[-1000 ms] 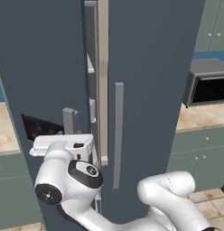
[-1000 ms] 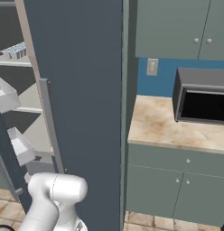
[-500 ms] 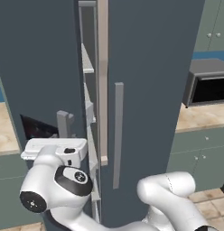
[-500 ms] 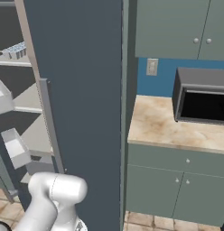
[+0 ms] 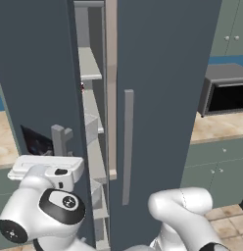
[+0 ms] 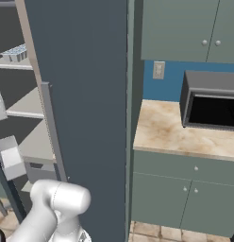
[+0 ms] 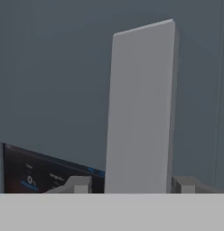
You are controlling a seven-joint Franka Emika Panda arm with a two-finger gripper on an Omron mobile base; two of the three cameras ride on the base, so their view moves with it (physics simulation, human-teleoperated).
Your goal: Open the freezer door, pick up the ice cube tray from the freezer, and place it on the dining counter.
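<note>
I see my gripper [image 7: 132,184] with its two fingers spread on either side of the freezer door [image 5: 40,73] handle [image 7: 138,108]. The door stands partly open. To the right, the ice cube tray [image 6: 15,52] sits on a high freezer [image 6: 24,106] shelf.

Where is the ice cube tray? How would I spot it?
Look inside the tall dark freezer, past its half-open door. On the top pale shelf sits the ice cube tray, small and flat; its grid of pale blue cells sets it apart.
</note>
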